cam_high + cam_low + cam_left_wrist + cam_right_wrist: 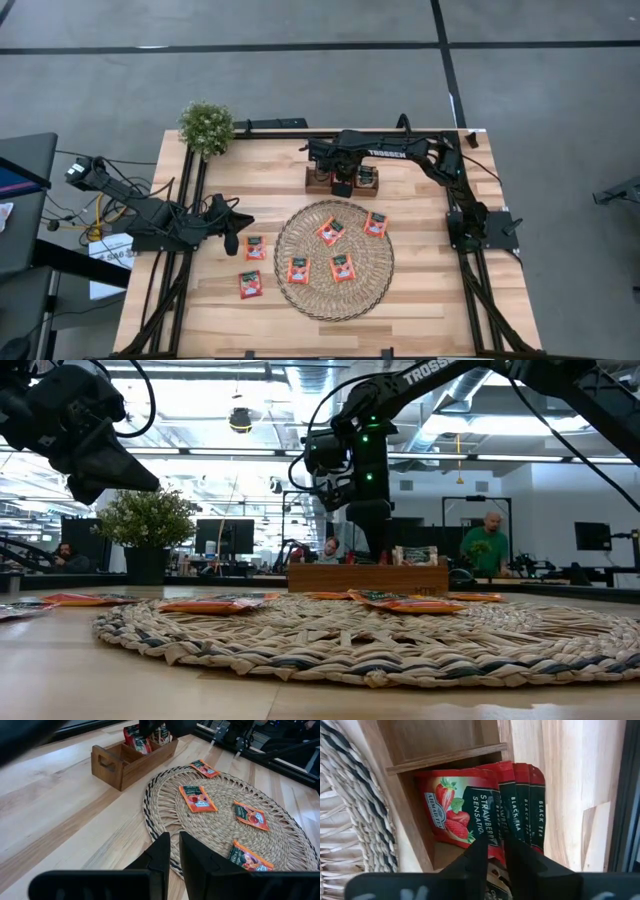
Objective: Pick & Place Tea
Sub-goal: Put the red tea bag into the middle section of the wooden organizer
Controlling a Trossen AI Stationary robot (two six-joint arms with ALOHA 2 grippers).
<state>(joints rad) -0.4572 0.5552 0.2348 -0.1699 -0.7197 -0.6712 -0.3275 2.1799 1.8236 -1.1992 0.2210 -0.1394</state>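
A round woven straw mat lies at the middle of a wooden counter, seen from above. On the mat rest four red-orange tea sachets, flat and apart from one another. Two more sachets lie on bare wood just left of the mat.

The left arm is folded low at the left of the mat. Its left pincer hangs above the wood near the mat's left edge, touching nothing. The left wrist view shows what the overhead view cannot: its fingers stand narrow, with a thin slit between them and nothing in it.

Beyond the mat sits a small wooden tray with compartments. The right arm stretches across the far side of the counter, wrist bent down, so that the right pincer points into the tray. Only the right wrist view shows inside: a row of upright sachets in one compartment, the pincer's narrow fingertips at their top edge. Whether they grip a sachet cannot be told.

A small potted plant stands at the far left corner.
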